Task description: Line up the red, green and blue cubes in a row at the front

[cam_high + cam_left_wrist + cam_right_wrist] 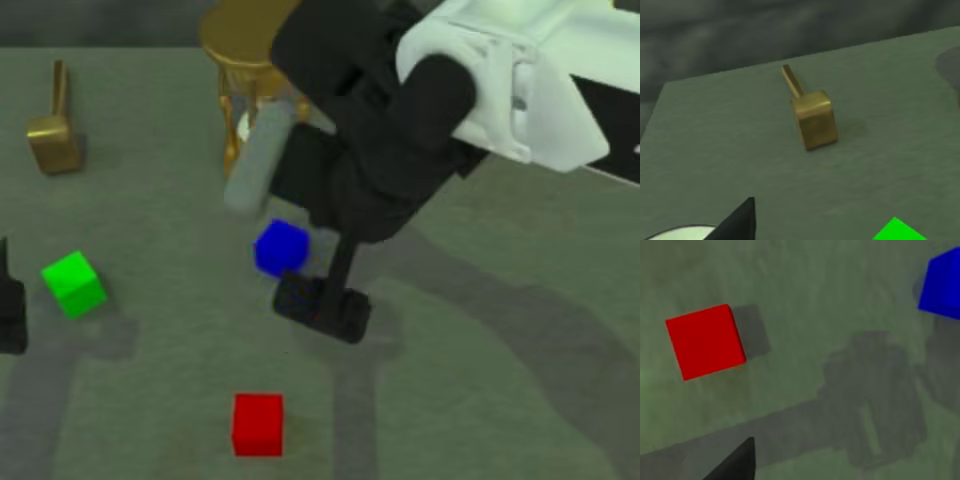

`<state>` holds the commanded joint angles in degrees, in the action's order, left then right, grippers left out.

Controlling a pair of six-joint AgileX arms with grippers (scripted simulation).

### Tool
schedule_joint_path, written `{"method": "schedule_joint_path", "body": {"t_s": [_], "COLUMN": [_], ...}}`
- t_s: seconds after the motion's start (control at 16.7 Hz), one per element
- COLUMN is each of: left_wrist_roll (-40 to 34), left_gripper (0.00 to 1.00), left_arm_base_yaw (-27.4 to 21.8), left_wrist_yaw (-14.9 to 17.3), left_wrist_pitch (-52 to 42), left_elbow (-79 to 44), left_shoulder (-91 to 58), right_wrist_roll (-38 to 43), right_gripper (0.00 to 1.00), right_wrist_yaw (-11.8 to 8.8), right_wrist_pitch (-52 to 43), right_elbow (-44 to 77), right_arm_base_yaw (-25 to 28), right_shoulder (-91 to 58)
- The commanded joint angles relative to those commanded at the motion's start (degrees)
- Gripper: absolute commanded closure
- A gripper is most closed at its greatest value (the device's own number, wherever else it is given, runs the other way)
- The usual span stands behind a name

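The red cube [258, 424] [705, 341] rests near the table's front edge, a little left of centre. Mid-table lies the blue cube [281, 247] [942, 285]. The green cube [73, 283] [900, 230] is at the left. My right gripper [322, 305] hangs open and empty over the table, just front-right of the blue cube and behind the red one, touching neither. Only one of its fingertips [740, 460] shows in the right wrist view. My left gripper [10, 315] is parked at the left edge beside the green cube, open, with one fingertip [740, 220] showing.
A golden hourglass [250, 70] stands at the back centre, partly under my right arm. A golden hammer [55, 130] [812, 117] lies at the back left. My right arm crosses the table from the back right.
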<state>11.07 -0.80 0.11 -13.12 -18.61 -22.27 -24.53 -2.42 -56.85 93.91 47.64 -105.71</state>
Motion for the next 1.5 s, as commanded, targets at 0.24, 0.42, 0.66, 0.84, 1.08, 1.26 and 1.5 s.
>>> {"method": "schedule_joint_path", "body": {"t_s": [0.24, 0.42, 0.66, 0.84, 1.08, 1.26, 1.5], "left_wrist_roll": [8.8, 15.7, 24.3, 30.0, 35.5, 37.7, 38.2], "left_gripper": [0.0, 0.0, 0.0, 0.0, 0.0, 0.0, 0.0], "left_arm_base_yaw": [-0.6, -1.1, -1.6, -2.0, -2.3, -2.4, -2.5], "left_wrist_yaw": [0.1, 0.1, 0.0, -0.1, -0.1, -0.1, 0.0], "left_wrist_pitch": [-10.8, -19.3, -30.1, -36.9, -43.3, -45.7, -46.1], "left_elbow": [-14.3, -25.3, -39.2, -48.6, -58.2, -62.2, -62.9], "left_shoulder": [-21.8, -39.1, -59.3, -71.8, -84.5, -89.2, -90.0], "right_wrist_roll": [5.8, 10.7, 16.5, 19.8, 23.0, 24.3, 24.5], "right_gripper": [0.0, 0.0, 0.0, 0.0, 0.0, 0.0, 0.0], "right_wrist_yaw": [-1.0, -1.3, -0.9, 0.0, 1.5, 2.3, 2.4], "right_wrist_pitch": [12.7, 22.8, 35.2, 43.4, 52.3, 56.2, 56.8], "right_elbow": [-19.7, -36.9, -59.4, -73.6, -87.5, -93.0, -93.9], "right_arm_base_yaw": [-10.9, -19.8, -30.7, -37.4, -44.0, -46.6, -47.1], "right_shoulder": [24.1, 43.8, 68.3, 83.3, 98.5, 104.6, 105.7]}}
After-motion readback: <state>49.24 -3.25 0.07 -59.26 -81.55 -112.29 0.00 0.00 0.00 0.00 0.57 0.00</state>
